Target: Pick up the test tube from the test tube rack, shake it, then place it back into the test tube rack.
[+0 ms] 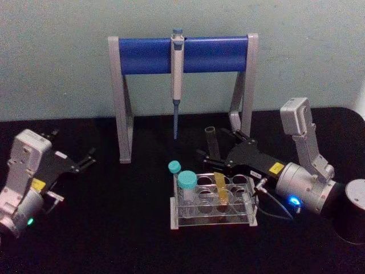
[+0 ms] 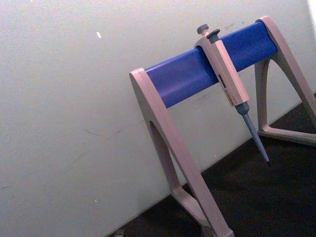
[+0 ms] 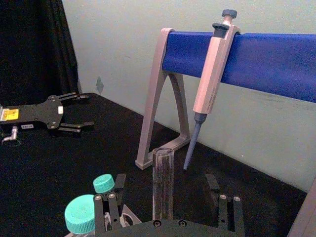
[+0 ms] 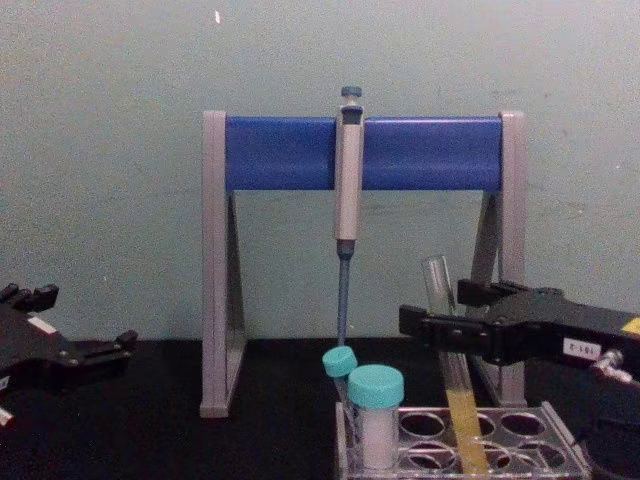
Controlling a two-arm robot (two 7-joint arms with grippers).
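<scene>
Test tube [image 4: 452,365] seated, tilted, in rack [image 1: 212,204] mid-desk. Right gripper [image 4: 440,325] fingers spread around its upper part, not pinching. Left gripper [image 1: 88,158] spread, idle near left edge. Lift, shake, return apparently remain.

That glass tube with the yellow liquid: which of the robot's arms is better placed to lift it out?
The right. The right gripper already has its open fingers on either side of the test tube, which stands tilted in the test tube rack. The left gripper sits open, far off on the other side.
</scene>
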